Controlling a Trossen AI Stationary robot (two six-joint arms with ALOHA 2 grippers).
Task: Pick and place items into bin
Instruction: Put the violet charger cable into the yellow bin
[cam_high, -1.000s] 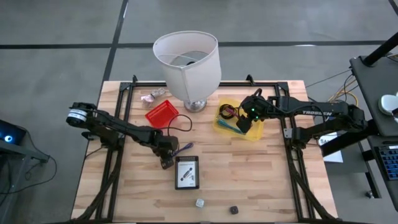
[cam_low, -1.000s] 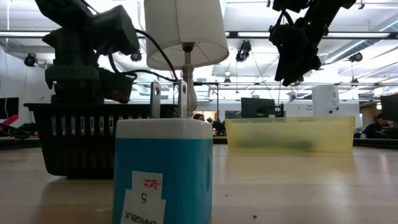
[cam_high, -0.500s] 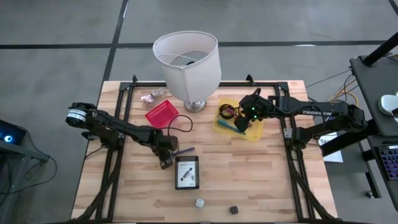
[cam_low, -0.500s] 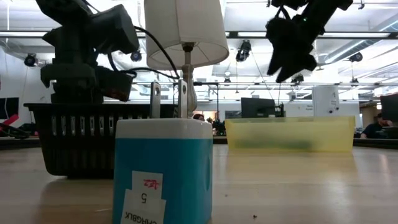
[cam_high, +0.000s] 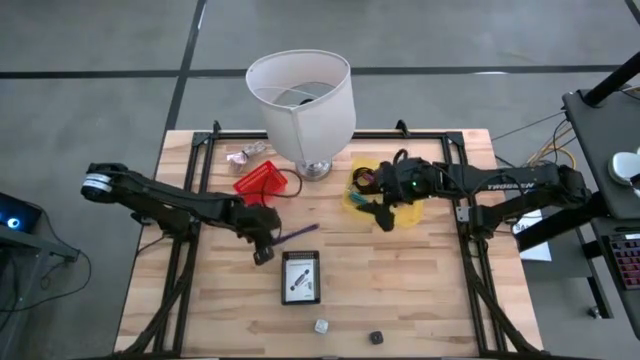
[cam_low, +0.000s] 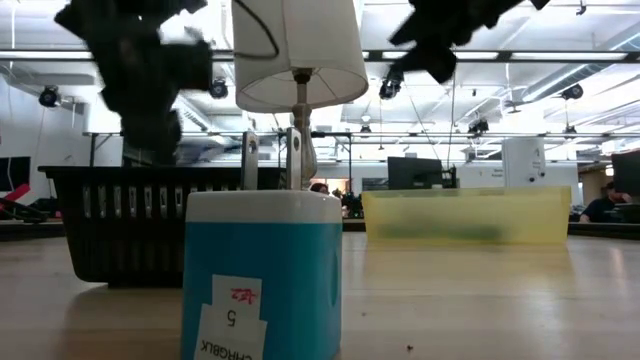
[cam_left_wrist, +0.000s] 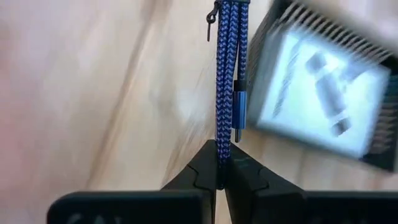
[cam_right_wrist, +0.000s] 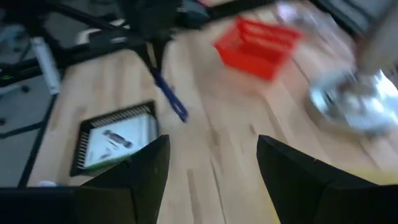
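A blue-purple braided cable (cam_high: 300, 233), folded into a bundle, lies left of centre beside a black tray holding a white card (cam_high: 300, 277). My left gripper (cam_high: 264, 247) is shut on the cable's left end (cam_left_wrist: 227, 74). The yellow bin (cam_high: 405, 205) sits right of centre with dark cables and a teal stick in it. My right gripper (cam_high: 385, 215) hovers open at the bin's near left corner with nothing between its fingers (cam_right_wrist: 211, 155). Two small cubes (cam_high: 321, 326) (cam_high: 376, 338) rest near the front edge. My left gripper pinches the end of the folded cable bundle (cam_left_wrist: 221, 146) between its two fingertips. The fingers come from the table's left, slanting down, and lie along the cable. The strands run straight away from the fingers toward the table's right. I cannot tell whether the cable is clear of the table.
A lamp with a large white shade (cam_high: 300, 95) stands at the far middle, with a red basket (cam_high: 260, 183) and a pink wrapped item (cam_high: 245, 153) to its left. A blue-and-white plug block (cam_low: 262, 275) fills the low view's foreground. Bare wood lies at the near right.
My left gripper has risen a little with the cable's end, so more of the cable shows. My right gripper has moved up and toward the table's near left, and has turned toward the tray side.
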